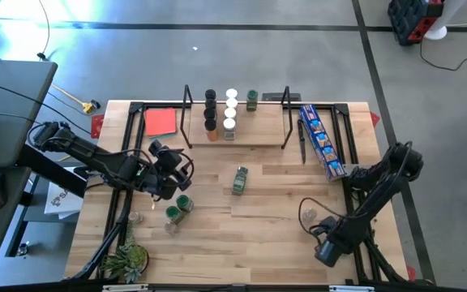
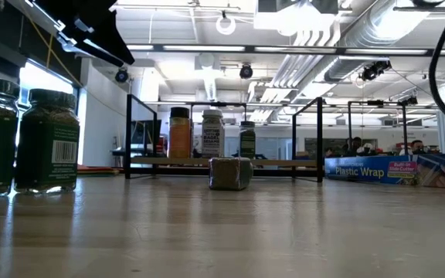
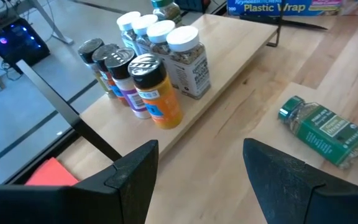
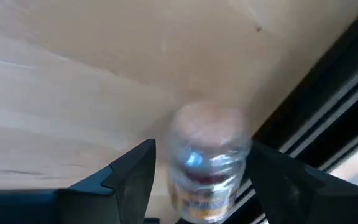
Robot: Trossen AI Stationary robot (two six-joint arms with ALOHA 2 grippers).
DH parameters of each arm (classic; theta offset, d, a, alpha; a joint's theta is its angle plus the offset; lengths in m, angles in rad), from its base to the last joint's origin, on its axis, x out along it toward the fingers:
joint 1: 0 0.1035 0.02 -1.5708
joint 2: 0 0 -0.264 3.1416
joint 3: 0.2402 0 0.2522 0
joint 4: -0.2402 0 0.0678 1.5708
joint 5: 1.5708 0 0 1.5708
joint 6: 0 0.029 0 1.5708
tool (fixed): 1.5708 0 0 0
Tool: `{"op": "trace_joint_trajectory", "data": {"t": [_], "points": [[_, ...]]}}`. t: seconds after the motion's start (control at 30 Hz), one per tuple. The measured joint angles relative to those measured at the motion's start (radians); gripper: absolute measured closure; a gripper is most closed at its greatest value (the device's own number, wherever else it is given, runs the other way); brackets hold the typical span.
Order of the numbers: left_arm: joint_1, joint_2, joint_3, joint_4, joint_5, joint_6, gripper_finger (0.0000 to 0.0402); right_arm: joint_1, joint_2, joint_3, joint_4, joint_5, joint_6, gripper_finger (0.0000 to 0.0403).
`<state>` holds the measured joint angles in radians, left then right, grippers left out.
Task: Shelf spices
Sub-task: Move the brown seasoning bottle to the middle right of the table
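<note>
The shelf (image 1: 237,136) stands at the table's far middle. Several spices stand on it: black-lidded jars (image 3: 114,62) and white-lidded ones (image 3: 166,37). One green-lidded jar (image 1: 240,180) lies on its side mid-table. Two more green-lidded jars (image 1: 178,208) stand upright near the left edge. My left gripper (image 3: 201,180) hovers open above the table left of centre, facing the shelf. My right gripper (image 1: 326,234) is low at the near right and open. Its fingers stand on either side of an upright clear jar with a pale lid (image 4: 209,162).
A long blue plastic-wrap packet (image 1: 323,142) lies right of the shelf and a flat red square (image 1: 160,122) left of it. A small plant (image 1: 126,261) sits at the near left corner. Black frame rails (image 4: 328,112) run close by the clear jar.
</note>
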<state>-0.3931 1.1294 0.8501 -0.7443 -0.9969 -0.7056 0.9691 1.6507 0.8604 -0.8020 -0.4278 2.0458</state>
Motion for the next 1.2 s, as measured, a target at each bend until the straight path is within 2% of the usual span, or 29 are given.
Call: {"op": "trace_joint_trajectory", "data": {"t": [0.3,0.4,0.53,0.6,0.83,0.93,1.07,1.2], "points": [[-0.01,0.0,-0.018,0.01,0.0,-0.026,0.0172,-0.057,0.022,0.0,0.053,0.025,-0.138,0.0168],[-0.01,0.003,-0.018,0.01,0.0,-0.026,0.0172,-0.059,0.028,0.0,0.051,0.025,-0.178,0.0191],[-0.012,0.003,-0.018,0.009,0.0,-0.026,0.0172,-0.059,0.034,0.001,0.072,0.03,-0.214,0.0241],[-0.016,0.003,-0.018,0.01,0.0,-0.026,0.0172,-0.059,0.034,0.003,0.123,0.046,-0.237,0.024],[-0.03,0.003,-0.018,0.013,-0.007,-0.034,0.0172,-0.117,-0.01,0.003,0.409,0.084,-0.418,0.024],[-0.035,0.003,-0.018,0.018,-0.012,-0.034,0.0172,-0.159,-0.059,0.003,0.481,0.098,-0.507,0.024],[-0.044,0.003,-0.018,0.017,-0.011,-0.043,0.0172,-0.242,-0.14,0.034,0.422,0.168,-0.661,0.024],[-0.056,0.003,-0.018,0.018,-0.016,-0.053,0.0172,-0.355,-0.22,0.095,0.358,0.269,-0.894,0.024]]}}
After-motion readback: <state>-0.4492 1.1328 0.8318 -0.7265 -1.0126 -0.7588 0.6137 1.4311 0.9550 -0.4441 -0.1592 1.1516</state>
